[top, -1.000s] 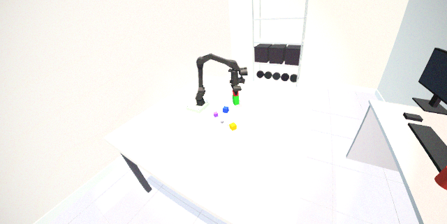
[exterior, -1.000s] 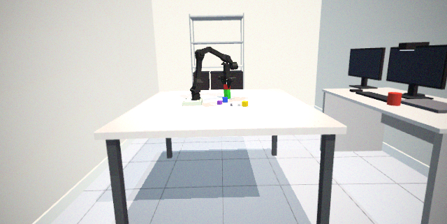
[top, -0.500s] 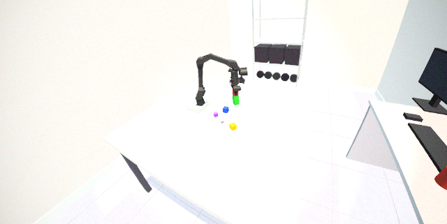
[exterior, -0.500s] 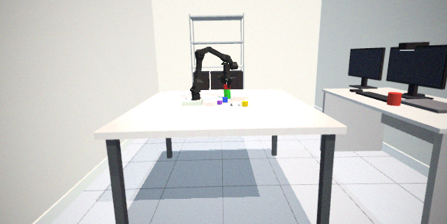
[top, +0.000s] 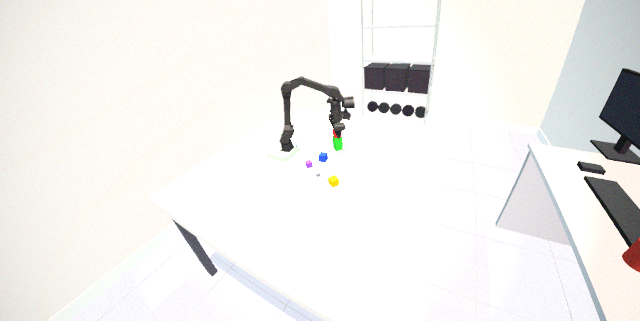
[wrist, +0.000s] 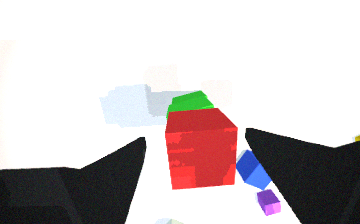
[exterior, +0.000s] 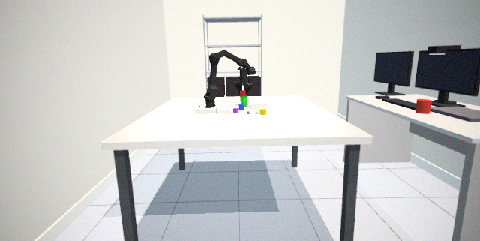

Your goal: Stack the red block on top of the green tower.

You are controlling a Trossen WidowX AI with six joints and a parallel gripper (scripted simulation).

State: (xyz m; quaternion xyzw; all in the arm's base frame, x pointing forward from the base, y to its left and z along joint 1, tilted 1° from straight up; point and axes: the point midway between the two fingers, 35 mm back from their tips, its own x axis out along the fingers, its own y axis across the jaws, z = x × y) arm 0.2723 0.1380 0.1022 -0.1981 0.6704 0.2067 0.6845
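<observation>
The red block (exterior: 243, 93) (wrist: 201, 155) sits on top of the green tower (top: 338, 144) (exterior: 244, 101) (wrist: 191, 102), which stands upright on the table. In the top view the fingers hide most of the red block. My gripper (wrist: 195, 137) is open around the red block, with a gap between the block and each finger in the wrist view. In the exterior view the gripper hangs straight down over the tower. The tower's lower part is hidden behind the red block in the wrist view.
A blue block (top: 323, 157) (exterior: 241, 107) (wrist: 253, 170) lies near the tower, with a smaller purple block (top: 309, 164) (exterior: 235, 110) (wrist: 269, 202) beyond it. A yellow block (top: 333, 181) (exterior: 263, 111) and tiny grey pieces lie farther toward the front.
</observation>
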